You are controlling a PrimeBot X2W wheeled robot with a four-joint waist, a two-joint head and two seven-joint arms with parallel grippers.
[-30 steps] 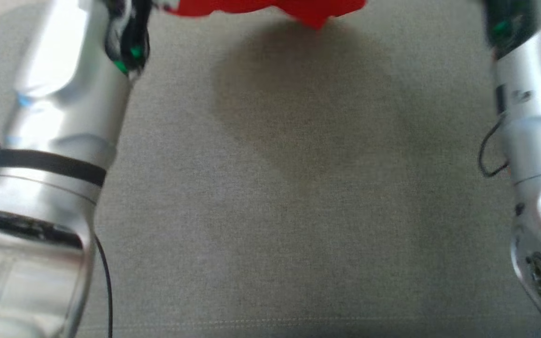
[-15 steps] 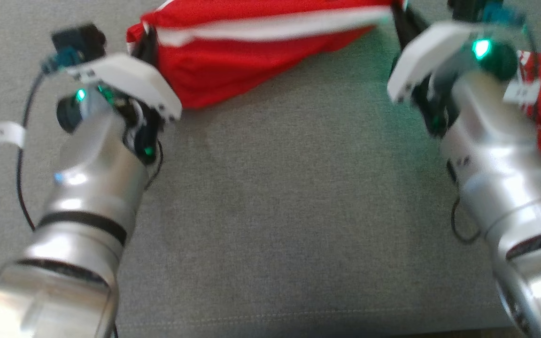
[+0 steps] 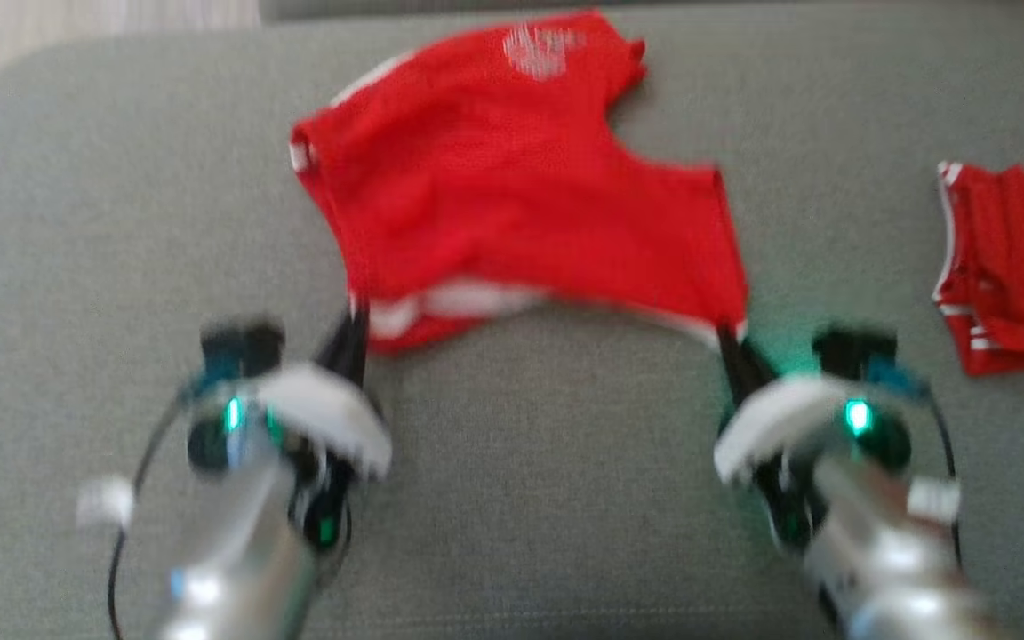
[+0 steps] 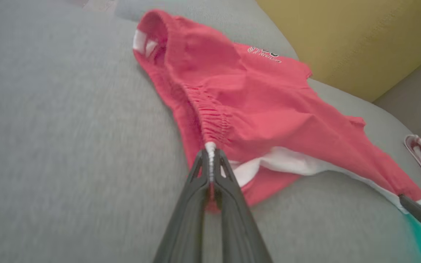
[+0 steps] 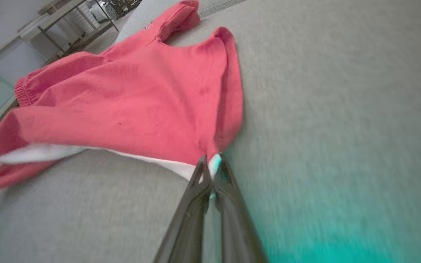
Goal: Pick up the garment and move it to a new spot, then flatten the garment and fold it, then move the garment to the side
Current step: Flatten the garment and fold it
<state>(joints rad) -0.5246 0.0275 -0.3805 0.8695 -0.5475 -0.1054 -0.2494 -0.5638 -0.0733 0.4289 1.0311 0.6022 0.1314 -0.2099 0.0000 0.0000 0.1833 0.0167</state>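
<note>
Garment (image 3: 512,204) pinched at both near corners

Garment lies spread on a grey cushion (image 3: 565,516), red with white trim, taking up the 12 o'clock part of head view. A white print (image 3: 540,46) sits on its far end, toward 12 o'clock. Its near edge, with a white band showing, runs from 7 o'clock to 5 o'clock between the two grips.

Left gripper (image 4: 210,159) stands at 7 o'clock in head view. Its fingers (image 4: 192,197) are closed tight on the gathered elastic end of the garment, with white trim caught between the tips. Right gripper (image 5: 211,164) stands at 5 o'clock, its fingers (image 5: 232,204) pressed together on the white-edged corner there. A green glow (image 5: 342,241) falls on the cushion beside the right grip.

A second red piece (image 3: 1010,267) with white trim lies at 3 o'clock, apart from the garment. In left wrist view a yellow pad (image 4: 360,36) rises behind the cushion at 1 o'clock. Head view is blurred, so the folds near the grips are hard to read there.
</note>
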